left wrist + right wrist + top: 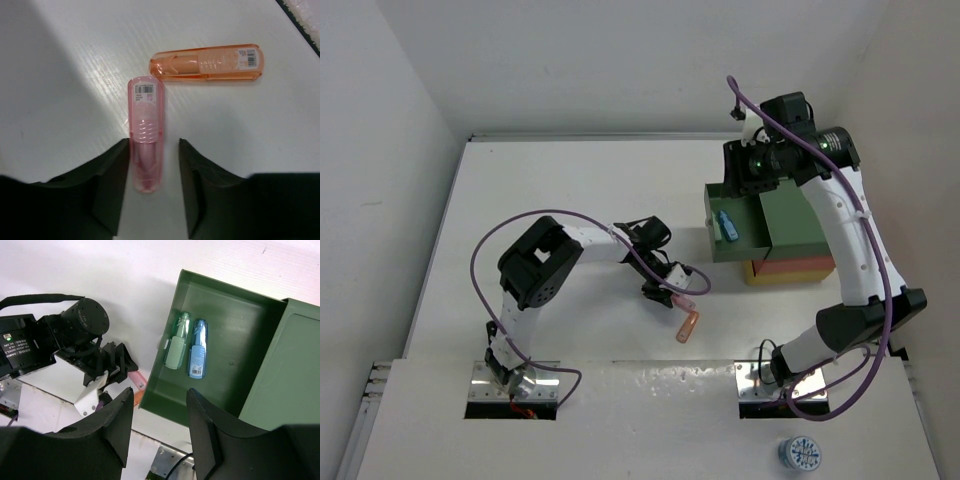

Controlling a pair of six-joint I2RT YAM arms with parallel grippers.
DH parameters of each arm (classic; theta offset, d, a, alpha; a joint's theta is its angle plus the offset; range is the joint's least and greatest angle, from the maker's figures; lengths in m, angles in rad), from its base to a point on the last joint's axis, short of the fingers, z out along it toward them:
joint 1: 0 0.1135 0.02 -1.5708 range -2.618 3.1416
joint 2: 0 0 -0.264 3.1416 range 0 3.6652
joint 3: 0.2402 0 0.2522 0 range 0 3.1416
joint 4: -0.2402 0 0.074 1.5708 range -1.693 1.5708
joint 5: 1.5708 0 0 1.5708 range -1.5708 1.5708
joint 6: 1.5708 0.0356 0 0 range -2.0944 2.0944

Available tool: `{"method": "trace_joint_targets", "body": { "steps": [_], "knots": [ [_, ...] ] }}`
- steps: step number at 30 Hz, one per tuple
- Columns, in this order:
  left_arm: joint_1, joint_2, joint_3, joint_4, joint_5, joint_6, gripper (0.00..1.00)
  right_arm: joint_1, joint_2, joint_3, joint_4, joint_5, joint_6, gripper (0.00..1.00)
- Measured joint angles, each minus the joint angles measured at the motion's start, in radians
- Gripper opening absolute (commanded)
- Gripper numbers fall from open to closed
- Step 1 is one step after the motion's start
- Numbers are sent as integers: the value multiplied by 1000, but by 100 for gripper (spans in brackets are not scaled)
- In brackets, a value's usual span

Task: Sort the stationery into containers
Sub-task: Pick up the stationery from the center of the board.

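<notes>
A pink marker point(146, 130) lies on the white table between the fingers of my left gripper point(152, 170). The left finger touches it, the right finger stands apart, so the jaws are open around it. An orange marker point(207, 62) lies just beyond. From above, the left gripper point(670, 298) sits mid-table by the pink marker point(684, 303) and the orange marker point(687, 325). My right gripper point(160, 391) hangs open and empty over the green tray point(160, 370), which holds a mint marker point(176, 347) and a blue marker point(198, 355).
The green tray point(760, 248) juts left from a stack with a red-orange tray point(800, 265) and a yellow tray point(785, 278) under it. Purple cables loop over both arms. A small round blue-and-white object point(800, 455) sits by the right arm's base.
</notes>
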Motion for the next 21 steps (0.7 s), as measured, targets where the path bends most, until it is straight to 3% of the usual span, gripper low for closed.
{"method": "trace_joint_targets", "body": {
  "steps": [5, 11, 16, 21],
  "knots": [
    [-1, 0, 0, -14, 3, -7, 34, 0, 2, 0, 1, -11, 0, 46],
    [-3, -26, -41, 56, -25, -63, 28, 0, 2, 0, 6, -21, 0, 46],
    [-7, -220, -221, 93, -139, -89, 25, 0, 1, -23, 23, -85, -22, 47],
    [8, -457, -237, 12, -190, -84, 23, -5, -17, -147, 13, -218, -76, 49]
  ]
}}
